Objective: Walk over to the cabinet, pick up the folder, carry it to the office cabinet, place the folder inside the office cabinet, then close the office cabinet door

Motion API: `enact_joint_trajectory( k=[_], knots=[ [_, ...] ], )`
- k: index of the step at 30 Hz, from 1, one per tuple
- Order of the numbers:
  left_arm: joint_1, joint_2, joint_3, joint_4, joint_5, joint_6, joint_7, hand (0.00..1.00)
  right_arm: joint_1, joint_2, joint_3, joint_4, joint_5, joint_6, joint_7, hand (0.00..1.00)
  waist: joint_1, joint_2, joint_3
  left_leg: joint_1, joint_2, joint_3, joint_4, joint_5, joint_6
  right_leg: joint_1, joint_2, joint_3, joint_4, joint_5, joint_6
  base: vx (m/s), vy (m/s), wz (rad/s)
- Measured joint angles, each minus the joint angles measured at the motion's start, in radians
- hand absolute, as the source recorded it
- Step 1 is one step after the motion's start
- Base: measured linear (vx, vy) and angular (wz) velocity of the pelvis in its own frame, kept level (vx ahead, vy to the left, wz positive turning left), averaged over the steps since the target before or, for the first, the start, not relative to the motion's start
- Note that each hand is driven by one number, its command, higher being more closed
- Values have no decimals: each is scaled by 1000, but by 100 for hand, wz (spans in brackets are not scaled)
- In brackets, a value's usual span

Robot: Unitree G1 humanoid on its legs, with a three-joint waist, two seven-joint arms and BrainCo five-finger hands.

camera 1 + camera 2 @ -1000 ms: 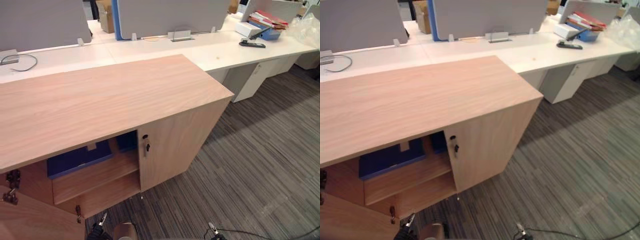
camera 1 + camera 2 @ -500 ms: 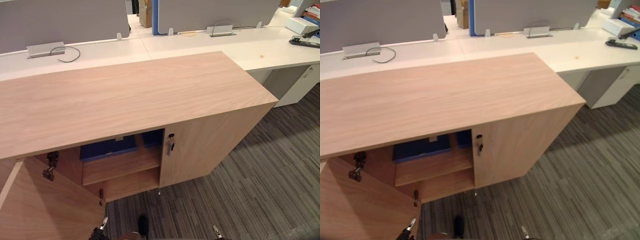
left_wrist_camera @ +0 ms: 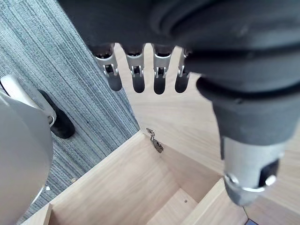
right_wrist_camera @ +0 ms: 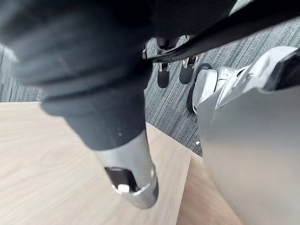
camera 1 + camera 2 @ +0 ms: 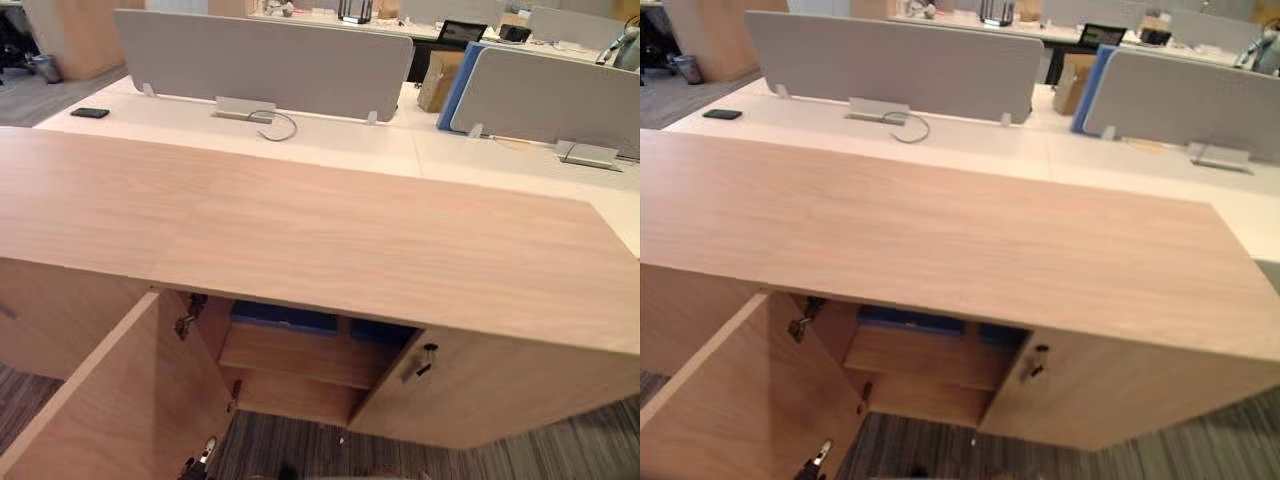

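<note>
Blue folder (image 5: 285, 318), low centre, looks stiff, light; front edge suits gripping; left hand (image 3: 135, 70), right hand (image 4: 127, 157): the 2 hang straight-fingered, empty.

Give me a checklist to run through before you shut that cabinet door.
1. Folder inside the cabinet: ok. It is blue and lies on the upper shelf.
2. Folder clear of the door's swing: cannot tell. The cabinet's top hides most of it.
3. Left door shut: not ok. It stands swung wide open.
4. Right door shut: ok.
5. Left hand free: ok. Its fingers are straight and hold nothing.
6. Right hand free: ok. It holds nothing.
</note>
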Motion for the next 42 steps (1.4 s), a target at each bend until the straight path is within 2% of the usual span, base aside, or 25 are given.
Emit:
enact_joint_trajectory(
  k=[1,3,6,10,14,20,23,25,26,27,28,29,30,31,32,33,35,36,38,42],
  knots=[
    [2,-3,9,-1,2,0,0,0,1,-1,0,0,0,0,0,0,-1,3,-3,-11,18,22,20,-17,-14,7,6,-11,-15,0,0,207,-296,2],
    [0,-13,28,0,8,0,4,0,2,-7,-1,1,0,0,0,0,-16,18,-9,-50,92,79,106,-70,-53,29,45,-60,-37,0,-1,140,-242,22],
    [5,-21,38,-1,10,0,9,0,12,-11,-1,0,0,-2,0,0,-18,35,-20,-43,131,62,125,-94,-73,54,81,-85,-34,0,-2,93,-164,21],
    [7,-29,31,-11,26,0,13,0,19,-14,-18,-1,0,-3,-1,0,-25,49,-38,-41,147,41,108,-91,-79,68,90,-115,-23,4,-8,47,-70,40],
    [17,-31,-1,-12,38,0,19,0,23,-14,-49,-3,0,-3,-1,0,-26,64,-51,11,148,17,20,-43,-88,83,90,-134,0,21,-33,31,13,30],
    [16,-26,-41,-16,43,0,27,0,21,-14,-47,-12,0,-8,-2,0,-34,70,-53,18,147,-38,-39,5,-99,84,90,-174,6,24,-36,10,-18,29],
    [9,-29,-70,-27,43,2,28,0,16,-25,-27,-22,-1,-16,-2,0,-37,89,-35,-1,148,-64,-6,-1,-96,86,91,-213,40,24,-36,-18,-34,46],
    [-1,-39,-76,-50,44,4,29,0,8,-38,6,-41,-1,-22,-4,0,-46,110,-16,-45,209,113,49,-49,-75,86,87,-245,63,22,-40,-84,-66,61],
    [-9,-41,-72,-50,48,4,33,0,-7,-39,9,-37,-4,-20,-8,0,-52,108,-15,-45,214,187,30,-64,-65,94,81,-245,35,13,-56,-70,-95,66],
    [-35,-36,-73,-60,53,1,41,0,-27,-30,6,-34,-4,-21,-10,0,-59,79,7,-95,233,306,174,-96,-46,127,39,-243,-27,-15,-96,-27,-78,51],
    [-54,-37,-78,-60,56,0,45,0,-36,-31,-2,-41,-4,-23,-10,0,-55,92,23,-130,259,372,280,-120,-45,143,32,-255,-45,-46,-114,-21,-38,38],
    [-64,-51,-83,-59,61,0,48,0,-55,-43,-29,-48,-4,-23,-11,0,-44,119,45,-163,307,436,403,-140,-46,149,33,-290,-47,-92,-68,-51,4,36],
    [-74,-75,-110,-39,61,5,46,0,-66,-64,-74,-51,-2,-24,-12,0,-55,178,57,-173,346,459,426,-166,-78,144,58,-311,-23,-105,-58,-106,88,60],
    [-72,-73,-126,-33,63,6,47,0,-68,-51,-115,-44,-1,-18,-13,0,-59,160,49,-163,294,445,367,-143,-70,138,25,-328,-4,-127,-50,-92,135,84],
    [-69,-61,-143,-44,62,-3,47,0,-54,-25,-138,-35,-1,-18,-12,0,-57,125,28,-125,216,456,233,-99,-46,137,-28,-342,-31,-126,-53,-55,121,76],
    [-68,-61,-147,-45,62,-5,47,0,-54,-22,-151,-32,-1,-18,-12,0,-55,119,25,-112,192,458,181,-77,-45,136,-39,-346,-48,-122,-60,-13,65,70],
    [-69,-61,-146,-41,63,-6,46,0,-60,-22,-171,-18,0,-14,-12,0,-56,112,23,-93,123,429,18,39,-35,122,-65,-375,-88,-98,-56,-13,72,57],
    [-69,-55,-149,-32,63,-7,46,0,-60,-22,-171,-10,0,-14,-12,0,-56,108,20,-76,108,422,-38,68,-33,124,-69,-382,-99,-93,-57,9,71,37],
    [-68,-29,-174,-3,64,-5,46,0,-63,-16,-170,-1,-1,-11,-12,0,-57,91,25,8,73,390,-225,176,-40,158,-68,-410,-132,-76,-48,78,33,38],
    [-73,7,-193,15,66,-7,45,0,-69,2,-167,28,-1,-10,-9,0,-54,45,21,27,61,353,-226,180,-38,202,-66,-411,-151,-74,-48,63,-20,30]
  ],
)
